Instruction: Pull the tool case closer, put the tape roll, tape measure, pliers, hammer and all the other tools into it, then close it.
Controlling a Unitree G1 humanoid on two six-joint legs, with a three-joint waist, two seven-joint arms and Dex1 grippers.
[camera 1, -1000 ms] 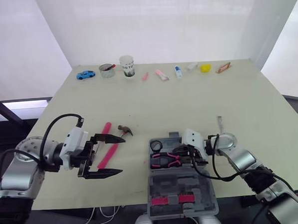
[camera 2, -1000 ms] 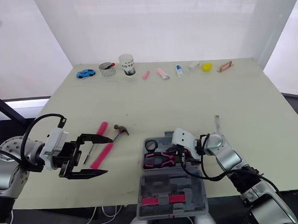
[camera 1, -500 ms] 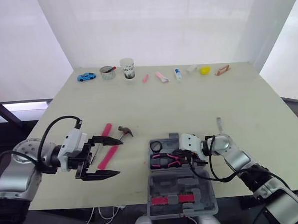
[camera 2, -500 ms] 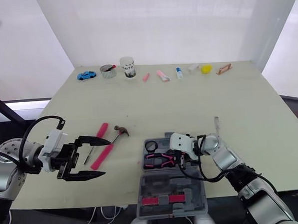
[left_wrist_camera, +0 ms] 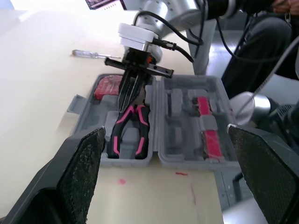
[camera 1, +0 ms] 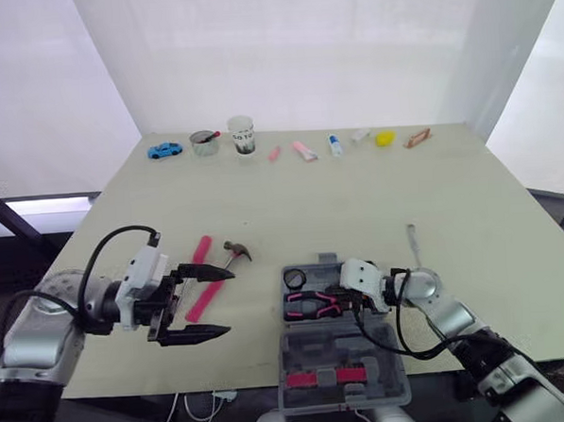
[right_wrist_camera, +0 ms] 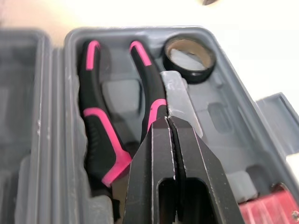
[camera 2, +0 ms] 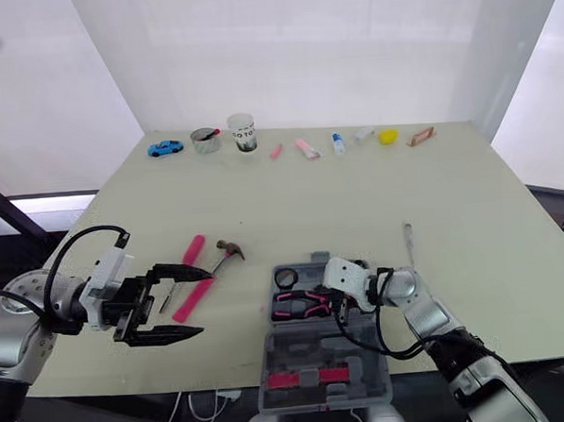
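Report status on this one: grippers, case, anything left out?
Left gripper open, empty, near the hammer. Right gripper shut over the pliers in the open tool case. Hammer, pink-handled tools, screwdriver out on the table.

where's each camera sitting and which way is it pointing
Left and right eye views: on the head, facing forward and down over the table; both arms show, left gripper open, right gripper over the open tool case.
Left wrist view: on the left wrist, facing along its open fingers toward the tool case, the pliers and the right gripper.
Right wrist view: on the right wrist, facing along its shut fingers into the tool case, at the pliers and tape roll.
Shared: both wrist views show the pliers lying in the tool case.
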